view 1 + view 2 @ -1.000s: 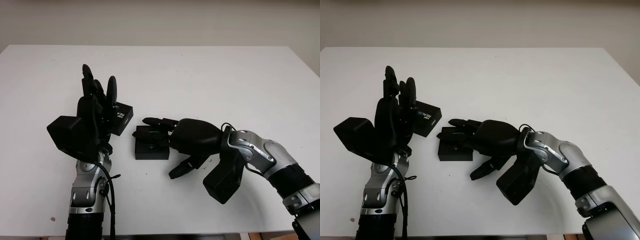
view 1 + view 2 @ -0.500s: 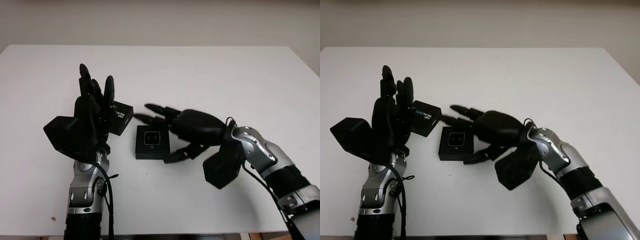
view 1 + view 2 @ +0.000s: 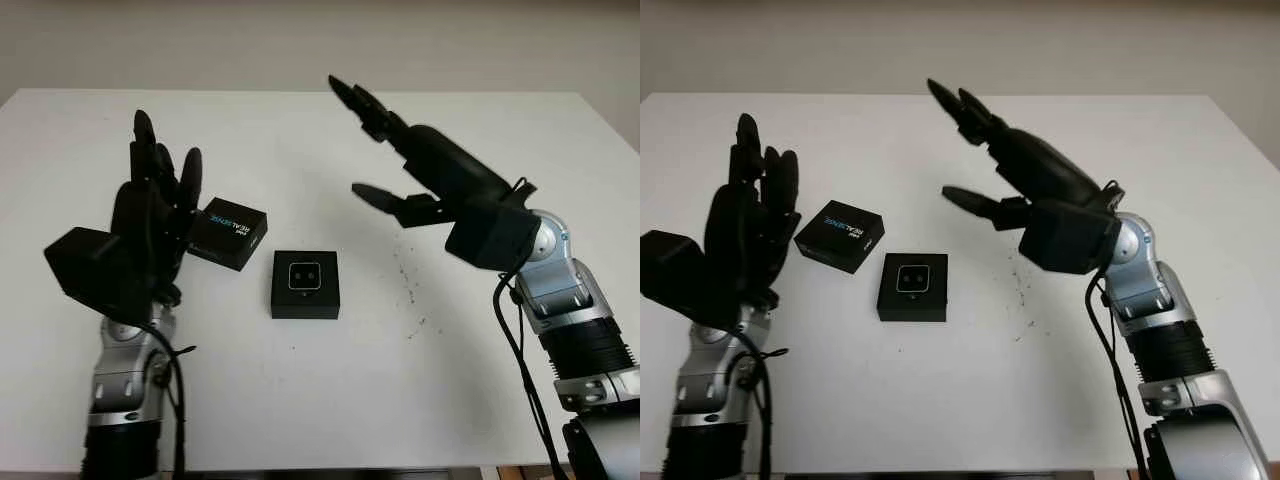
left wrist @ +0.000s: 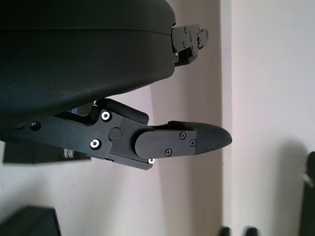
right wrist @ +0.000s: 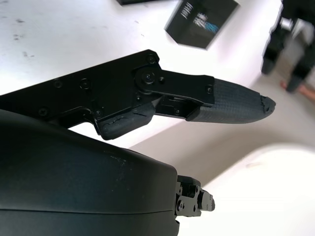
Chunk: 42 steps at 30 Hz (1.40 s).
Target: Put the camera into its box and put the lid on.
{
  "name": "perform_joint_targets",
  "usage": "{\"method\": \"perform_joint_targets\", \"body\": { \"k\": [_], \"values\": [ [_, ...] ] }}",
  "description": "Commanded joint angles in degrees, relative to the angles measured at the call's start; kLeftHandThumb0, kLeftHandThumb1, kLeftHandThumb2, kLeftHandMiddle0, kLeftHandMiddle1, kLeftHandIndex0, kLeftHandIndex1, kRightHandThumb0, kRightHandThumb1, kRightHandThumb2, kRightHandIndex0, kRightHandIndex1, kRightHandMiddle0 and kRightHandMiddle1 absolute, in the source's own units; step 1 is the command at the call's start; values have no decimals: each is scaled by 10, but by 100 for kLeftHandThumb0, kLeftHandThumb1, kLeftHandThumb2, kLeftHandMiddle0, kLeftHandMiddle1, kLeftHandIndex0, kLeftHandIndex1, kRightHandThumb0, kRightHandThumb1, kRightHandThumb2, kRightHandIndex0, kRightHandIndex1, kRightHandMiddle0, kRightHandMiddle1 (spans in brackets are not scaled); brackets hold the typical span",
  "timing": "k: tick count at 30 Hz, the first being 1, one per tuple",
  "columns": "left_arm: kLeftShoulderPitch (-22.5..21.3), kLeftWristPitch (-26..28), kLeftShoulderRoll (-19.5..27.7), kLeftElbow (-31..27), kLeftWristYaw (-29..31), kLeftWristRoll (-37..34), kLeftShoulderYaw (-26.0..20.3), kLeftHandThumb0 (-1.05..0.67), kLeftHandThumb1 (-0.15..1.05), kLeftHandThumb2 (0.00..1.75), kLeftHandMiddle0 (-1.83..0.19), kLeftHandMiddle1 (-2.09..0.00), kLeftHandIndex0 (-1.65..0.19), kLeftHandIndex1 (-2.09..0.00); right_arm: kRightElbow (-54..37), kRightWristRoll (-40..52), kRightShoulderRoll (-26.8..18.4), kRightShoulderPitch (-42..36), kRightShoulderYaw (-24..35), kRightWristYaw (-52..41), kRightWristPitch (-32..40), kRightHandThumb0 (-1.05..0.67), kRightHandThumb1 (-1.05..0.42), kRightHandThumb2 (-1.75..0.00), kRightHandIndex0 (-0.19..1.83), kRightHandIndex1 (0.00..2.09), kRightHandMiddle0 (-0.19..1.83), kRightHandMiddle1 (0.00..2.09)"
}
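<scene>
A white table (image 3: 300,400) with a plain matte top is seen spanning nearly the full width of the scene, its far edge set against a bare, pale beige wall (image 3: 320,40). Small dark specks (image 3: 408,290) are scattered on the tabletop right of centre, and soft, even lighting is indicated by faint shadows.

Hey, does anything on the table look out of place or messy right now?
Mostly tidy. The lid lies askew beside the open box, not on it, and small dark specks dot the table to the box's right.

Lid (image 3: 228,238) near corner behind left hand (image 3: 150,215).
</scene>
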<state>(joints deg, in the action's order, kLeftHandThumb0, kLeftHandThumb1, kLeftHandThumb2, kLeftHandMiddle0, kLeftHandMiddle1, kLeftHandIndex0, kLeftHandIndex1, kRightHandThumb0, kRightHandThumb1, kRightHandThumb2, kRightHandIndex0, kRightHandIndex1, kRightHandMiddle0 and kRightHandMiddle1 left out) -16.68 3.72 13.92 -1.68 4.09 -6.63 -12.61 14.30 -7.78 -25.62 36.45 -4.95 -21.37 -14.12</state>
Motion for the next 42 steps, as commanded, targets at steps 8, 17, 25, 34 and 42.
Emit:
{"method": "perform_joint_targets", "body": {
  "k": [8,17,25,34,42],
  "values": [
    [-110,-60,220,139,127,182,92,-54,98,6,-33,-13,-21,-21,44,83,35,16,45,-15,94,-81,-105,-67,-10,6,-8,6],
    [-252,-142,315,263,278,333,239,-50,81,4,2,-2,-1,-3,50,111,51,15,70,-4,123,-77,-105,-66,-12,5,-11,4],
    [-321,-235,300,369,251,402,299,-53,77,4,8,-4,7,-4,50,148,82,22,106,38,149,-74,-105,-68,-13,5,-13,2],
    [-376,-288,255,490,155,470,354,-50,76,5,6,-6,5,-5,43,158,93,12,115,54,167,-74,-105,-72,-13,5,-12,2],
    [-391,-291,237,527,167,468,366,-37,78,6,2,-7,2,-7,49,153,92,7,111,46,159,-74,-105,-74,-14,5,-14,1]
  ]
}}
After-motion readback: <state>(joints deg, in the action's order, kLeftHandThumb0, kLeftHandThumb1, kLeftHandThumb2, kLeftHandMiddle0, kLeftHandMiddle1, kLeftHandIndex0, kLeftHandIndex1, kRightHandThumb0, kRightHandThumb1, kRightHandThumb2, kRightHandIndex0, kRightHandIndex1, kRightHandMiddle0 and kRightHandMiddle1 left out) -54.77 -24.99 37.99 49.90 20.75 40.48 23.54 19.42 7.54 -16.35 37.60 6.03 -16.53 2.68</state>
